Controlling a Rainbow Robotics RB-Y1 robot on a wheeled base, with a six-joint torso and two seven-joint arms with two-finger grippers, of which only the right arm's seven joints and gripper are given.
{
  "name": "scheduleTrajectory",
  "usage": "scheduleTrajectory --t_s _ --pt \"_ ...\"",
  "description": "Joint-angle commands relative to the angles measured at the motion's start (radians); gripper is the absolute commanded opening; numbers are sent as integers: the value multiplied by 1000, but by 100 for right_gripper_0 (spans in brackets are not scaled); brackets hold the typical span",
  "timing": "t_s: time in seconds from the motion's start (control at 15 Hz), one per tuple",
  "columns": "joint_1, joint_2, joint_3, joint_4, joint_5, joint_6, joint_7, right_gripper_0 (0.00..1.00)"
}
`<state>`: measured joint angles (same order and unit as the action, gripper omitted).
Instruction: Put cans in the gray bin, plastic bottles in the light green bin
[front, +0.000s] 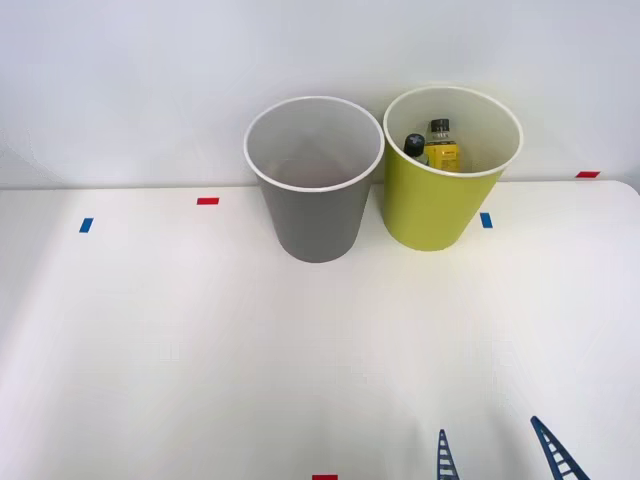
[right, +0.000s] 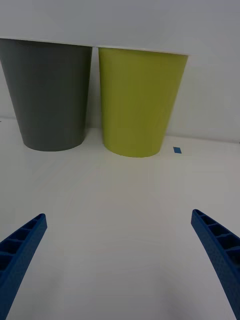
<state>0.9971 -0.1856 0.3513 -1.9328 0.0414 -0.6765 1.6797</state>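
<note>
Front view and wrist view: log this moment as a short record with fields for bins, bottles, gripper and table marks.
gray bin: upright on the table, robot's left of the green one; no contents visible inside
light green bin: upright, close beside the gray bin
plastic bottles: two, standing inside the light green bin, yellow-label bottle and dark-capped bottle
right gripper: open, holding nothing, low at the near edge, facing the bins
table marks: red tape and blue tape pieces
</note>
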Motion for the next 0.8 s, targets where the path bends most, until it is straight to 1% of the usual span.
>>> scheduleTrajectory --t_s 0.07,0.8 --pt "0 0 0 0 0 0 0 100" --pt "0 0 0 0 0 0 0 100"
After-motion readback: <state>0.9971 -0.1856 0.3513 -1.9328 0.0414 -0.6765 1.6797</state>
